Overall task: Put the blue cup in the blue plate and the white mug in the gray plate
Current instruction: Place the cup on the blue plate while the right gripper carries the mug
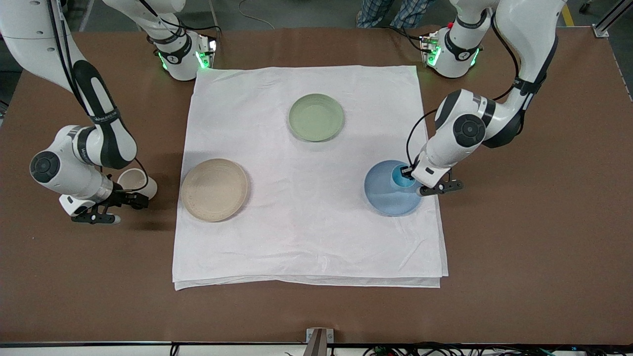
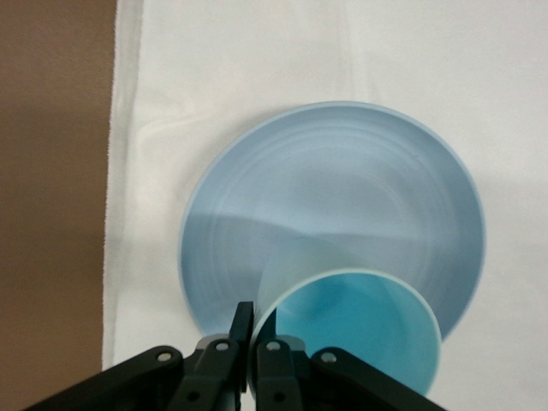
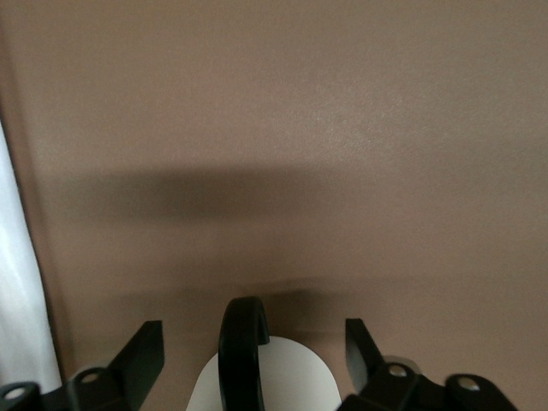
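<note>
The blue cup (image 1: 403, 178) is over the blue plate (image 1: 388, 195), on its part toward the left arm's end of the table. My left gripper (image 1: 408, 173) is shut on the cup's wall; in the left wrist view one finger is inside the cup (image 2: 360, 338) and one outside, over the plate (image 2: 334, 197). I cannot tell whether the cup touches the plate. The white mug (image 1: 136, 182) sits on the bare table beside the gray plate (image 1: 214, 189). My right gripper (image 1: 134, 199) is open at the mug, its fingers either side of the black handle (image 3: 244, 342).
A white cloth (image 1: 306, 237) covers the middle of the brown table (image 1: 519, 247). A green plate (image 1: 316, 117) lies on the cloth toward the robots' bases. The gray and blue plates lie near the cloth's two side edges.
</note>
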Controlling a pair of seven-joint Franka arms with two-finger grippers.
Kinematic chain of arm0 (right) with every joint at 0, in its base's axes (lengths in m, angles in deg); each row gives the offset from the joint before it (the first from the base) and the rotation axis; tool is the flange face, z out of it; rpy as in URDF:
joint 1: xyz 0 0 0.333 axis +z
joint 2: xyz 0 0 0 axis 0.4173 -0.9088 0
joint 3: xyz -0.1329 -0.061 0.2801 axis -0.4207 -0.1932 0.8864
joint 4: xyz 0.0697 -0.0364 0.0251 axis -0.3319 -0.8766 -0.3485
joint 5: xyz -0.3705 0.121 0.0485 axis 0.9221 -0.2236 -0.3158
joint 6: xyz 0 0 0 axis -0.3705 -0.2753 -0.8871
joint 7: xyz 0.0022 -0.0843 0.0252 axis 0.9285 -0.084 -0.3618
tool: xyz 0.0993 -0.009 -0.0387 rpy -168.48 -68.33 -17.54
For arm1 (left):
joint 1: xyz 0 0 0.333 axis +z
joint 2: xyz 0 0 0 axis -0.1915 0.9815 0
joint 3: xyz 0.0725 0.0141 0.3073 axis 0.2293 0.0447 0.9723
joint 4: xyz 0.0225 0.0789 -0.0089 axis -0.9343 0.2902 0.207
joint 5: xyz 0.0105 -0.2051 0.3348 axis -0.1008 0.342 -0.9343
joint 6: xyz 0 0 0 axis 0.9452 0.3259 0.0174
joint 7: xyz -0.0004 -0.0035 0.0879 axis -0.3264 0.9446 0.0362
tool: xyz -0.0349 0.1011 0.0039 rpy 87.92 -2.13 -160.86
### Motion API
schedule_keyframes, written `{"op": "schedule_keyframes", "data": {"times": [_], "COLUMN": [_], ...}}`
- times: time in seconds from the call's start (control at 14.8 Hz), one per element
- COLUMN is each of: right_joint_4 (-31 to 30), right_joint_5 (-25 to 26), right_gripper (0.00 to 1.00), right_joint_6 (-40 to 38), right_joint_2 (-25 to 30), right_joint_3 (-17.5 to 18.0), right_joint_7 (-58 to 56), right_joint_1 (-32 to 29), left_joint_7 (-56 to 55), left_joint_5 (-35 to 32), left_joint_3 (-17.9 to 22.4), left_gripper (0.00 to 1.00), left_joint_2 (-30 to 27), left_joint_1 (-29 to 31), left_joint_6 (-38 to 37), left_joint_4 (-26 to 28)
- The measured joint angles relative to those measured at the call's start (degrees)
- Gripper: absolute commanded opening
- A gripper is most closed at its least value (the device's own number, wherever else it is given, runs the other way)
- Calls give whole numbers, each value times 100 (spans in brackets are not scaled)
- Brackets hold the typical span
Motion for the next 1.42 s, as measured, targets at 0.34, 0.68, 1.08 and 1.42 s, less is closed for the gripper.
{"op": "schedule_keyframes", "data": {"times": [0.34, 0.68, 1.08, 1.42], "right_joint_4": [-61, -48, 395, 83], "right_joint_5": [0, -31, -631, -825], "right_gripper": [38, 0, 0, 0], "right_joint_6": [-159, -430, -1519, -1471], "right_joint_2": [34, 183, 503, 923], "right_joint_3": [13, 25, 78, 117], "right_joint_7": [-197, -208, -193, 1171], "right_joint_1": [0, 1, 176, 1166], "left_joint_7": [-5, -4, 741, 2016], "left_joint_5": [0, -1, -10, -12], "left_joint_3": [11, 35, 73, 104], "left_gripper": [100, 100, 100, 100], "left_joint_2": [122, -242, -515, -868], "left_joint_1": [73, 355, 1013, 1570], "left_joint_6": [7, -1503, -3764, -4796], "left_joint_4": [-412, -1886, -3614, -4154]}}
